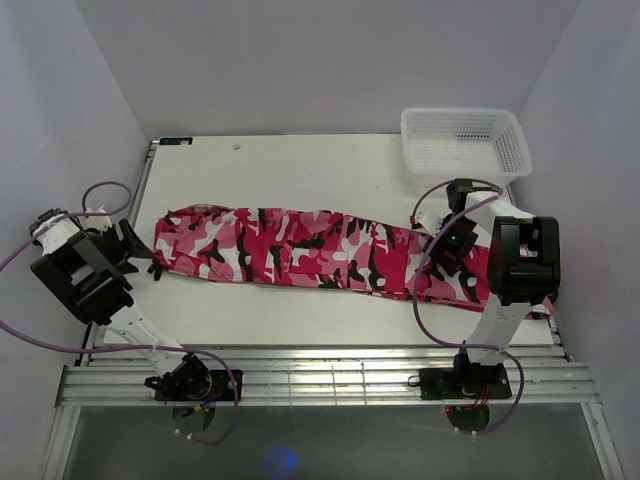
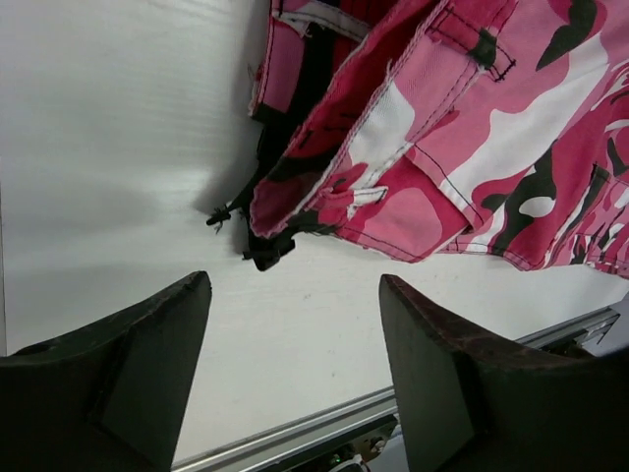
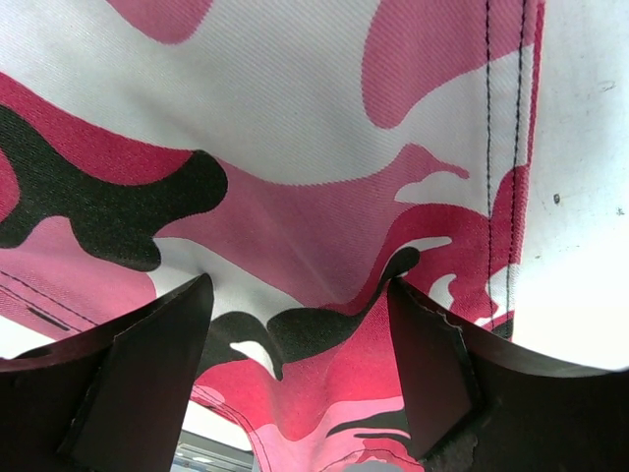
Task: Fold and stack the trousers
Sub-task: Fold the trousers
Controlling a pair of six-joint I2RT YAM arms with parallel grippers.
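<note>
Trousers (image 1: 300, 250): lying full length, folded in half lengthwise.
Left gripper (image 2: 295, 295): spread, empty.
Right gripper (image 3: 300, 290): spread over them.

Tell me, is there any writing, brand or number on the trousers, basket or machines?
No readable text anywhere.
The trousers show only camouflage print; the basket shows no lettering.
A small dark strip at the table's far left edge is too small to read.
</note>
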